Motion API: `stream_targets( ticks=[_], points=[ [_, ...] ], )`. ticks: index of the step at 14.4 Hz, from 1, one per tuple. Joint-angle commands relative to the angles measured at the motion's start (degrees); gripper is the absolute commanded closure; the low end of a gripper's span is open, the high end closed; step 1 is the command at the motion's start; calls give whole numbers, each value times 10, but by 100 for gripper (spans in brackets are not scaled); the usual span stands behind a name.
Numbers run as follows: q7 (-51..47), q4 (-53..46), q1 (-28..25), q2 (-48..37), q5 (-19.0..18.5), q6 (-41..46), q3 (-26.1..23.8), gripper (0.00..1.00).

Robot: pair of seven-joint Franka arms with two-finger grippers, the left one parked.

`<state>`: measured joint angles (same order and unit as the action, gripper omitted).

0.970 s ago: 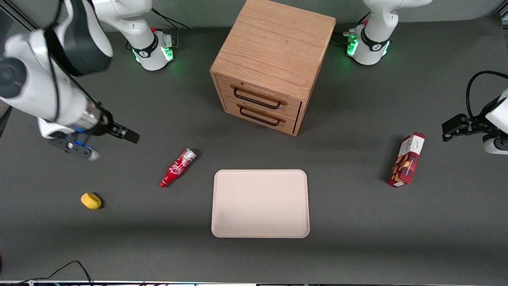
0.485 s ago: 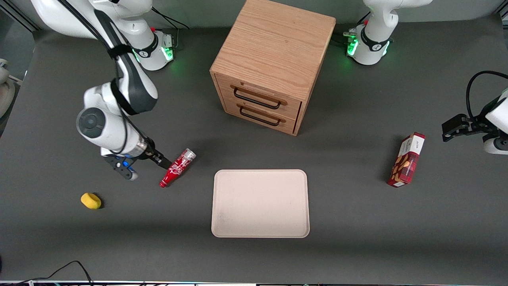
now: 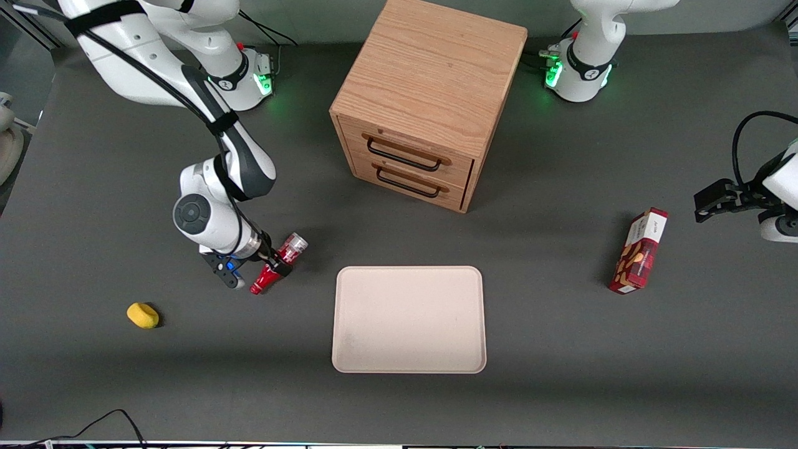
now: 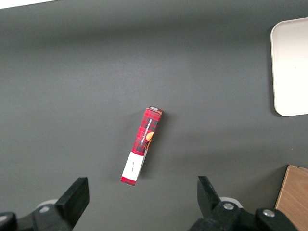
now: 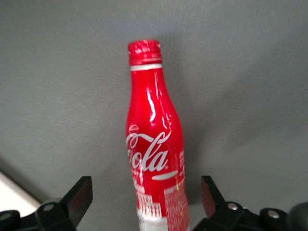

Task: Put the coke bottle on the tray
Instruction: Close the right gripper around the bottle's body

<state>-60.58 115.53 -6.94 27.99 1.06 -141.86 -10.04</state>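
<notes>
I judge the task to be at an early stage: the coke bottle [image 3: 278, 263] is lying on its side on the dark table [image 3: 561, 374], not yet lifted, and the tray [image 3: 408, 319] has nothing on it. The grasp, the lift, the carry to the tray and the release are all left to do.

My gripper [image 3: 267, 262] is low over the bottle, near its middle. In the right wrist view the bottle [image 5: 154, 154] lies between the two fingers [image 5: 72, 197], with a clear gap of table on each side, so the jaws are spread wide and hold nothing. I think the fingers do not touch the bottle, though from the front I cannot be sure how low they are.

The bottle lies just beside the tray, toward the working arm's end of the table, with its cap pointing toward the front camera.
</notes>
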Motion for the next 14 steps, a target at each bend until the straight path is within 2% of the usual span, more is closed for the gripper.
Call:
stream_targets(
  ticks=[1, 3, 4, 7, 9, 10, 11, 13, 14],
  points=[
    [-19, 0, -4, 21, -4, -27, -1, 0],
    [-19, -1, -4, 26, -4, -27, -1, 0],
    [-19, 0, -4, 27, -4, -27, -1, 4],
    [-18, -3, -5, 29, -5, -27, -1, 61],
    [-15, -4, -7, 27, -6, -26, -1, 85],
    [-12, -5, -7, 24, -6, -25, -1, 91],
    [-10, -10, -7, 18, -14, -19, 0, 92],
    [-8, -45, -5, 3, -71, 30, -1, 92],
    [-6, -87, -5, 4, -83, 77, -1, 91]
  ],
)
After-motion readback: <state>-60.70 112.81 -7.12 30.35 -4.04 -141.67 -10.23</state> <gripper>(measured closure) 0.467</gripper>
